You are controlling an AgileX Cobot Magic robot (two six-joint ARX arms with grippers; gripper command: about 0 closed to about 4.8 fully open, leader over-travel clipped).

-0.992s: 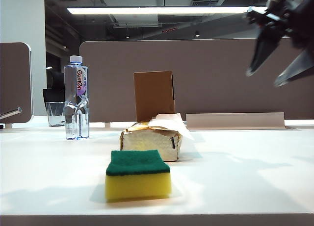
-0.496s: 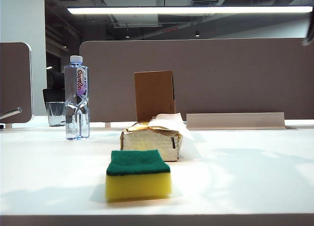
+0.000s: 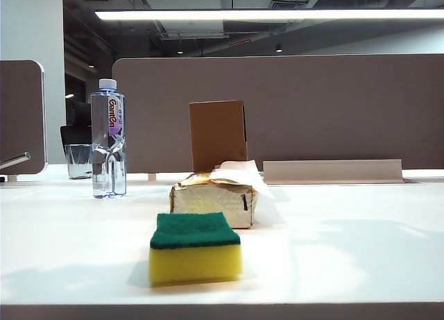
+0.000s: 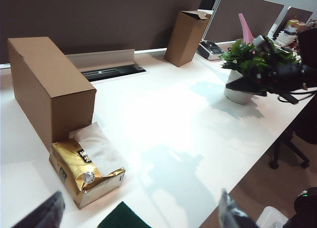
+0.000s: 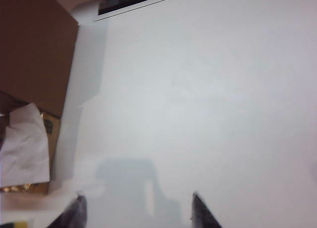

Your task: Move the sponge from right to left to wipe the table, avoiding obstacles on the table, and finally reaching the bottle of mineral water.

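While sponge (image 3: 195, 247) lies flat, green side up, both pincers (image 4: 138, 213) (image 5: 136, 208) gape empty.

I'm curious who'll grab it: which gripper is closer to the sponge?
Left, it seems. The left gripper hangs open above the sponge, which shows between its fingertips. The right gripper, also open, is over bare table off to the sponge's side.
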